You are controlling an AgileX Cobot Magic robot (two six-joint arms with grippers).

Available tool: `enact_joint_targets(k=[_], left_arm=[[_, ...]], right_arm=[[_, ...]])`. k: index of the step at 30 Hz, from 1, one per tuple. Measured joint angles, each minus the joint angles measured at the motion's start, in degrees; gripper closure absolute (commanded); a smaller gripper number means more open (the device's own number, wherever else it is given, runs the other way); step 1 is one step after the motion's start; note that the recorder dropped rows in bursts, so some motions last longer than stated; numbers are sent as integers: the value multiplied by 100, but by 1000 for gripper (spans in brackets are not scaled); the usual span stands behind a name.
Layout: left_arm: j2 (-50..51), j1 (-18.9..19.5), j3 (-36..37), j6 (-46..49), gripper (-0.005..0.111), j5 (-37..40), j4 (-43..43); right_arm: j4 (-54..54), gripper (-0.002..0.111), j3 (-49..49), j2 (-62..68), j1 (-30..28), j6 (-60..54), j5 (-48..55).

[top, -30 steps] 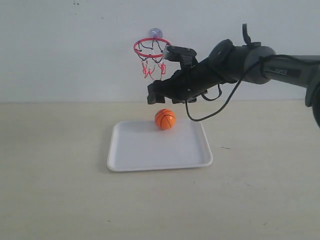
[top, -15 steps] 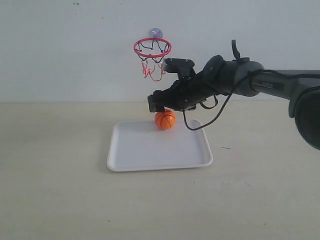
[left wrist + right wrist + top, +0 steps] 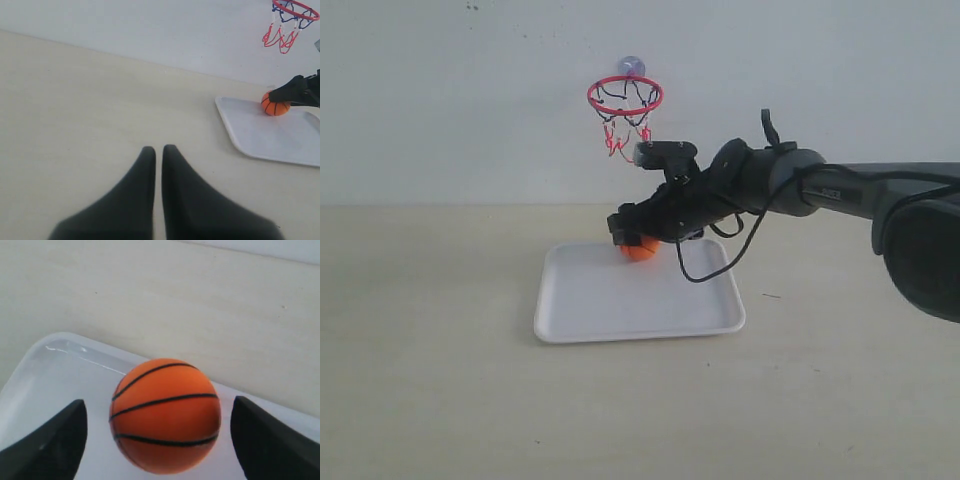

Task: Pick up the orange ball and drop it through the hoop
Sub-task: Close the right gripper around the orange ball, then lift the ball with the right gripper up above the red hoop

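Closest to my right wrist camera, my right end effector (image 3: 160,442) stands wide, one dark finger (image 3: 47,445) on each side of the orange ball (image 3: 165,415), with a clear gap of white showing between each finger and the ball, so I grip nothing. The ball rests on the white tray (image 3: 55,370), close to that tray's raised rim, its black seam lines running across it. Just past the rim lies the pale wood-grain desk (image 3: 150,290). In the exterior view my right arm reaches in from the right and leans down over the rear part of the tray, and the end effector covers most of the ball, so only its lower orange part shows beneath the black fingers. My left end effector (image 3: 159,150) is narrow, its two black fingers drawn together with only a thin slit between them, holding nothing; it hangs over bare desk, well apart from the tray, which its camera sees off to one side with the ball on it. Farthest back, the hoop (image 3: 625,95) sits on the white wall (image 3: 440,100) above and behind the tray, its red ring level, a black-and-red net (image 3: 626,128) dangling under it and a clear suction cup (image 3: 632,66) just above the ring
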Motion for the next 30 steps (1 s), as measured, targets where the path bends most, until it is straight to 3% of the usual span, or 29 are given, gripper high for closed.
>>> enact_joint_targets(k=[6,12,15,30], left_arm=[[0,0,0,0,103,0,0],[0,0,0,0,103,0,0],[0,0,0,0,103,0,0],[0,0,0,0,103,0,0]], right_arm=[[-83,38,0,83,0,0,-29],[-149,78,0,83,0,0,-29],[-186,108,0,83,0,0,18],[-306,108,0,-1038,0,246,1333]])
